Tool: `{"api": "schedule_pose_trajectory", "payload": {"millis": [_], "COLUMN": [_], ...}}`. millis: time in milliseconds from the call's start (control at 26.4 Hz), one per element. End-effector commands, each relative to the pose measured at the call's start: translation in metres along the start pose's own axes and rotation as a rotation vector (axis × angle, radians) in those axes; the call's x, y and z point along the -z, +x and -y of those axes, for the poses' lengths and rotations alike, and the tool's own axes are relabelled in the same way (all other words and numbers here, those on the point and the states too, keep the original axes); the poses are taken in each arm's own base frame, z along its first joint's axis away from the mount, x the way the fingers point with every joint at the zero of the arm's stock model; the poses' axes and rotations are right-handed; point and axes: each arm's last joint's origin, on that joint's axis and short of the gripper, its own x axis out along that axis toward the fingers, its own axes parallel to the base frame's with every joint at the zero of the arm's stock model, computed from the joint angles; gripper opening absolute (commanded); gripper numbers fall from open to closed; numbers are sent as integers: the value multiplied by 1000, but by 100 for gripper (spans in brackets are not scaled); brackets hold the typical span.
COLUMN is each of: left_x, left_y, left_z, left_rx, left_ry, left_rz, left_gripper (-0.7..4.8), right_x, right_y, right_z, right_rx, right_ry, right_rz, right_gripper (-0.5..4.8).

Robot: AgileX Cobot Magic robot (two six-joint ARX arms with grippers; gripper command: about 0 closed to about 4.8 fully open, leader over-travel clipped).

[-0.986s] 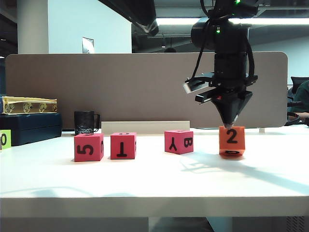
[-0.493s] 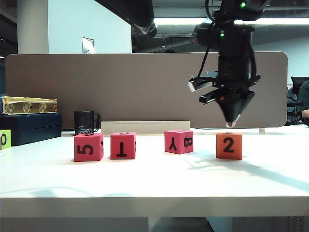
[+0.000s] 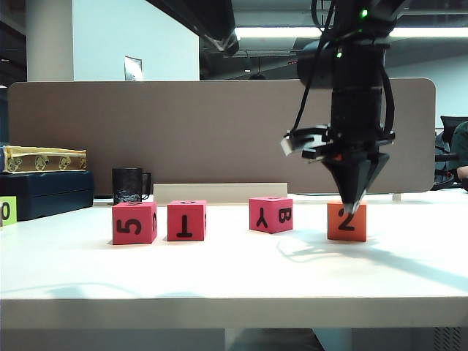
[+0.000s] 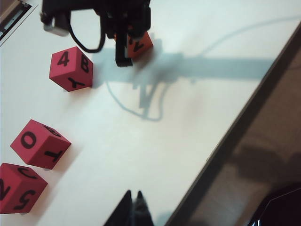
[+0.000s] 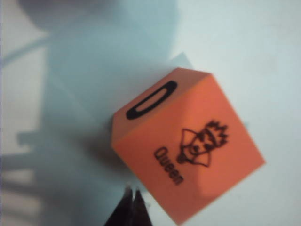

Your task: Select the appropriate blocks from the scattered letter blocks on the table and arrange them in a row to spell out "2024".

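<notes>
Orange cube marked 2 point(image 3: 346, 221) could be tipped off its digit — right gripper point(image 3: 352, 207), jaws clenched empty, is just in front of its marked face; left gripper point(image 4: 133, 207) clenched, idle.

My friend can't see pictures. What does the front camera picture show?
The right gripper, shut, points down at an orange block marked 2 on a white table. Three pink blocks stand to its left.
</notes>
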Motion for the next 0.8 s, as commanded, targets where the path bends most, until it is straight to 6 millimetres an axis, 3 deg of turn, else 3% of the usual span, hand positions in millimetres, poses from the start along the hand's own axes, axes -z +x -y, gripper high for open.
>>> {"api": "schedule_pose_trajectory", "payload": {"millis": [38,796], "left_x": [-2,-2], "left_y": [-2,-2], "left_z": [-1,-1], "left_rx": [-1,0], "left_ry": [-2,-1], "left_rz": [17,15], "left_gripper": [-6,-6], "right_x": [-2,-18], "right_y": [9,5], "right_z": [-1,10], "right_rx": [4,218], "right_ry": [1,5], "right_rz": [-9,125], "right_gripper": [-9,-8]}}
